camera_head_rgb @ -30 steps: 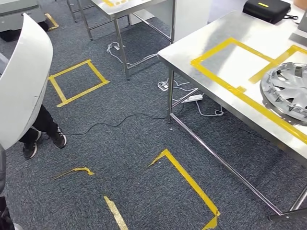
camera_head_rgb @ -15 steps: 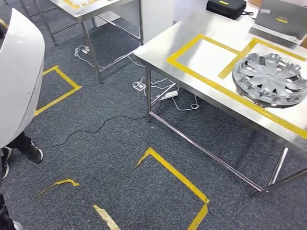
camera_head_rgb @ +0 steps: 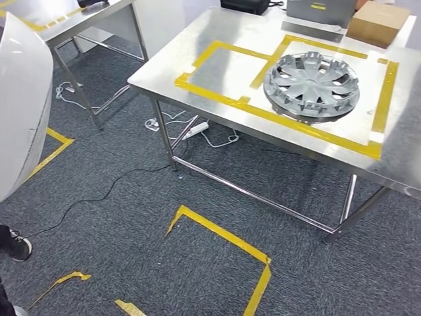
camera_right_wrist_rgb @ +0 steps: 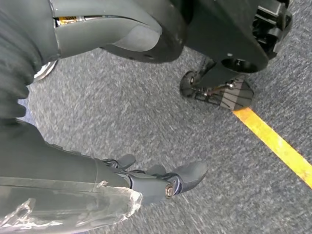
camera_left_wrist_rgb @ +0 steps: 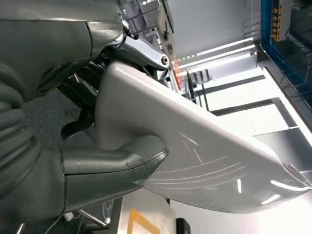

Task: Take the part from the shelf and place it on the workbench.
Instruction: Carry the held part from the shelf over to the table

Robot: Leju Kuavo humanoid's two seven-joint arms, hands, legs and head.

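While gripped by the left robot hand (camera_left_wrist_rgb: 110, 168), white part (camera_left_wrist_rgb: 191, 146); right robot hand (camera_right_wrist_rgb: 147, 180) empty, fingers apart.

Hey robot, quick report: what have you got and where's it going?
Left hand grips white part. Right hand open, hanging. Workbench ahead; hubcap fills one taped square.

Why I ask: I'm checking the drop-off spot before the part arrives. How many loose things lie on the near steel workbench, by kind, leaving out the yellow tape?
Silver wheel cover: 1
Total: 1
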